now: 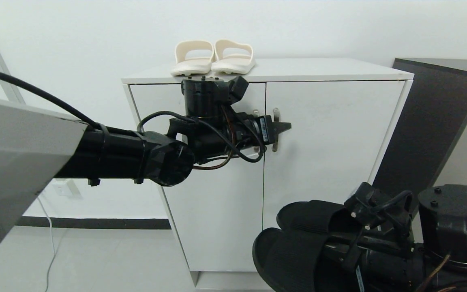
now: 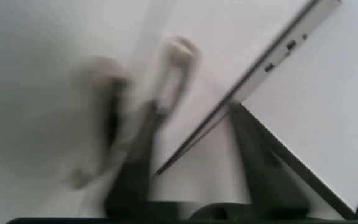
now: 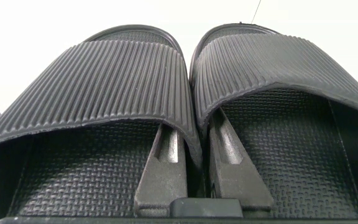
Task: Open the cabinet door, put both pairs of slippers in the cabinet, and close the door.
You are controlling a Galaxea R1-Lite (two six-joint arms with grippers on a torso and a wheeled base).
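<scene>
We saw a white cabinet (image 1: 318,67) with its left door (image 1: 213,211) and right door (image 1: 330,154) both shut, metal handles (image 1: 275,129) at the centre seam. A cream pair of slippers (image 1: 213,56) sat side by side on its top, toward the left. The black ribbed pair (image 1: 298,243) was clamped together by the straps in the right gripper (image 3: 194,180), low before the right door.

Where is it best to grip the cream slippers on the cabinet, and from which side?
The cream slippers lie side by side, heels toward the robot. Probably come from the front, reach under both straps and pinch the adjoining inner walls together.
</scene>
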